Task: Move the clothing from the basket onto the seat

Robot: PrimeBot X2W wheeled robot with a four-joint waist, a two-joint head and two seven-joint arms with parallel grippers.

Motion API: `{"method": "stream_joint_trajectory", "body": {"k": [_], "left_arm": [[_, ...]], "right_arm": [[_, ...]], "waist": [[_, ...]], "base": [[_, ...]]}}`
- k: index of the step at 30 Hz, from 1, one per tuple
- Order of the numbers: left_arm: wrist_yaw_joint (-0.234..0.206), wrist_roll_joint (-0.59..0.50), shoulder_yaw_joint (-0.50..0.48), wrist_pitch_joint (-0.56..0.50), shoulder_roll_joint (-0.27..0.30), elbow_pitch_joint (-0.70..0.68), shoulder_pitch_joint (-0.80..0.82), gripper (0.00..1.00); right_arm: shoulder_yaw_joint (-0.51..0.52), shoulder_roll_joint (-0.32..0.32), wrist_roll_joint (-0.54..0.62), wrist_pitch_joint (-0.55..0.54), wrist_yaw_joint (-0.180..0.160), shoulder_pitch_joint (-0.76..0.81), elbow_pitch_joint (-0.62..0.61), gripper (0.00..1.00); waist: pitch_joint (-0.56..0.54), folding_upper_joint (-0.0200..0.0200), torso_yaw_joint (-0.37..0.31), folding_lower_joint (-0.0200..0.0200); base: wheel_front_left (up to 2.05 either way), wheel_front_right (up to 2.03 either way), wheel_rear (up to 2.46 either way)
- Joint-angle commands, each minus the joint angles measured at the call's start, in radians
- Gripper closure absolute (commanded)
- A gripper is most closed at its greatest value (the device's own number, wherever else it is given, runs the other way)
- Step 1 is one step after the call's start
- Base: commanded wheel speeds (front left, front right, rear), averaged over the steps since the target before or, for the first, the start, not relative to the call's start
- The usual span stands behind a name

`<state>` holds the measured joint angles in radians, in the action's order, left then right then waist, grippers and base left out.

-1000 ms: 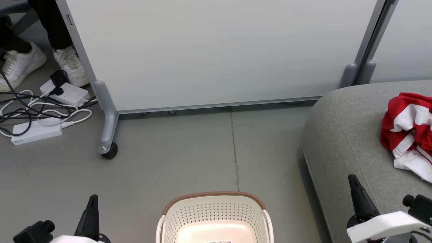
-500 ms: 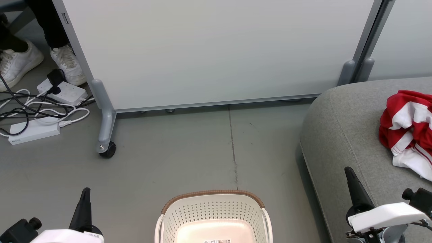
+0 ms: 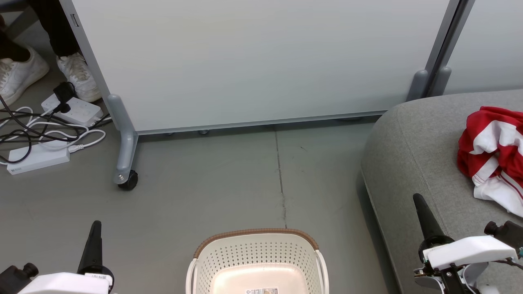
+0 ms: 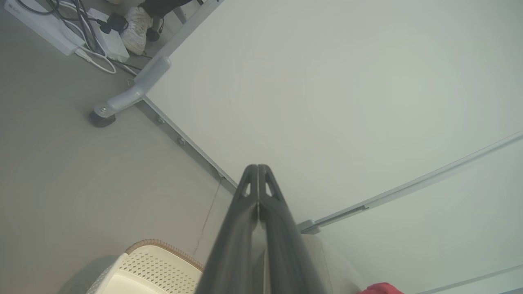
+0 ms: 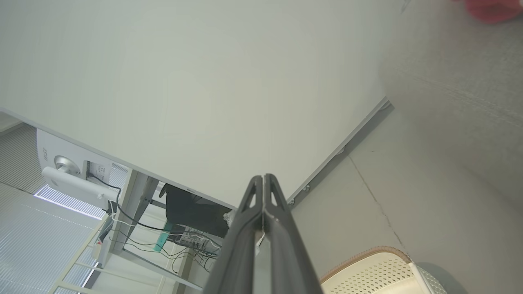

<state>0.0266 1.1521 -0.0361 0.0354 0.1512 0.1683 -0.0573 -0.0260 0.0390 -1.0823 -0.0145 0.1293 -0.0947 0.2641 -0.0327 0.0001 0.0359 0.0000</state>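
Clothing [image 3: 488, 153] stays on the seat [image 3: 412, 155]; left claw [image 3: 96, 227] and right claw [image 3: 418, 201] remain closed, empty.

Red, cream and grey around the basket [image 3: 255, 253]
The basket is cream-white, dotted with holes, under a brown woven-look rim; right of it the seat [image 3: 412, 155] is grey, bearing bright red clothing [image 3: 470, 157] with white panels and red-and-white stripes; beyond it, a pale grey panel [image 3: 253, 61].
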Motion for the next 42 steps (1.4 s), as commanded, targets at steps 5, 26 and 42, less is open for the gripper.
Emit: {"method": "stream_joint_trajectory", "body": {"k": [5,26,42], "left_arm": [[0.018,0.063,-0.034,-0.017,-0.002,-0.012,0.030,1.00],[0.053,0.225,-0.107,-0.070,-0.033,-0.011,0.051,1.00],[0.078,0.340,-0.162,-0.110,-0.056,-0.010,0.064,1.00]], "right_arm": [[-0.005,0.009,-0.072,-0.010,0.001,-0.040,0.007,1.00],[-0.022,0.012,-0.260,-0.030,0.002,-0.093,0.054,1.00],[-0.032,0.013,-0.398,-0.045,0.002,-0.130,0.088,1.00]], "waist": [[0.003,-0.0001,-0.003,0.0000],[0.014,-0.0001,-0.013,0.0000],[0.023,-0.0001,-0.022,0.0000]], "base": [[0.00,0.00,0.00],[0.00,0.00,0.00],[0.00,0.00,0.00]]}}
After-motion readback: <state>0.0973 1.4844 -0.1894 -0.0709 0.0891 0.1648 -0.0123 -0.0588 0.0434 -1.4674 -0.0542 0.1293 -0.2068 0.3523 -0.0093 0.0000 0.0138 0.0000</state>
